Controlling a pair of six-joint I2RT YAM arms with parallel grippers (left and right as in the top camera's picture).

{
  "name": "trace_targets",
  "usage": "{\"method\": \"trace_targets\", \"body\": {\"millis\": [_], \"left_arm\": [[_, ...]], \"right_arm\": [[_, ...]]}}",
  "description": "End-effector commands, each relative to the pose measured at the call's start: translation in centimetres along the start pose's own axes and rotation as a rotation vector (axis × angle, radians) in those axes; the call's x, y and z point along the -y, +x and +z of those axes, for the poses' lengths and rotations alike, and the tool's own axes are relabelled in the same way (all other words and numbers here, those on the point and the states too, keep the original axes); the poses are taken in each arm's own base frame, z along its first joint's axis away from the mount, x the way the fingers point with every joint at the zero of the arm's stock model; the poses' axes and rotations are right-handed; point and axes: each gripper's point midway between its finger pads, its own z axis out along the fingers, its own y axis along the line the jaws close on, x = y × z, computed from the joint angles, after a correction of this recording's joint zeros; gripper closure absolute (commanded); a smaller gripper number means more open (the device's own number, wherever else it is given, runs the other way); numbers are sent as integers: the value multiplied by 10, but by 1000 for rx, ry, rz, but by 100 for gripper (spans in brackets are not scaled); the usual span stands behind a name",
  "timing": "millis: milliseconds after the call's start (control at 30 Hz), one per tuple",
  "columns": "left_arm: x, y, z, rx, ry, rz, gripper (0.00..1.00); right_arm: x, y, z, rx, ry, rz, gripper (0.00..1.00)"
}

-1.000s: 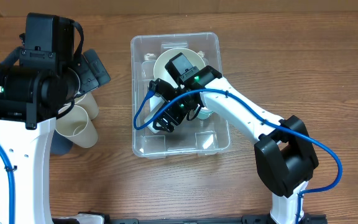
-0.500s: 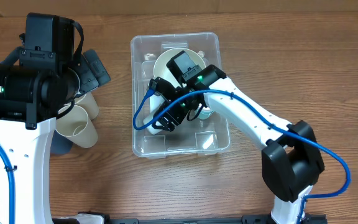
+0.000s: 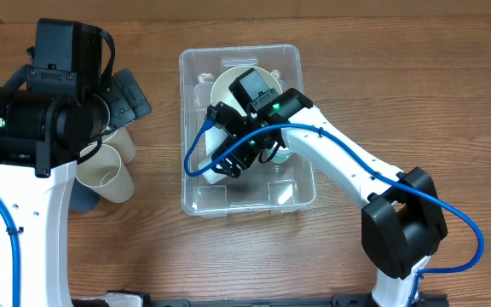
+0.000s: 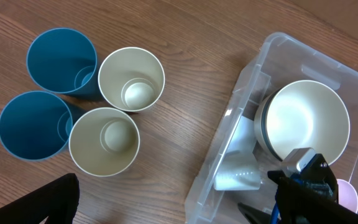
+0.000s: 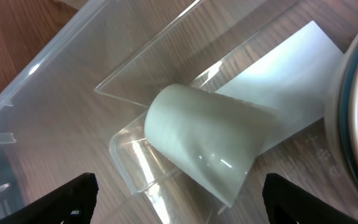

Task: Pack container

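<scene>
Mid-table sits the large clear plastic rectangular container; inside, our right gripper gapes empty at a tipped pale plastic cup, which we likely want regrasped; left gripper open, empty, parked aside.

R tool jaws wide apart; L tool prob. likewise.

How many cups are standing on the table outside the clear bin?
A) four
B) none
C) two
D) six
A: the left wrist view shows two blue cups and two cream cups standing upright on the table beside the container.
</scene>
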Motion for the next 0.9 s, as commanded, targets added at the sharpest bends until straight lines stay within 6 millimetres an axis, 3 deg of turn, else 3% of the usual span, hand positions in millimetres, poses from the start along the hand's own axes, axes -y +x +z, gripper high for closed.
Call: {"method": "trace_targets", "body": {"millis": [0,267,500,867], "left_arm": [[-3,-2,3,4,-22,17,0],[-5,-1,3,-4,-28,19,0],[-5,-1,3,-1,-28,19,0],[-5,-1,3,-1,-30,19,0]], "right_arm": [[8,4,10,-18,18,31,13],[17,13,32,-60,6,75,12],[-12,11,30,-39,-155,57,12],[-27,11,26,-38,-239,56,15]]}}
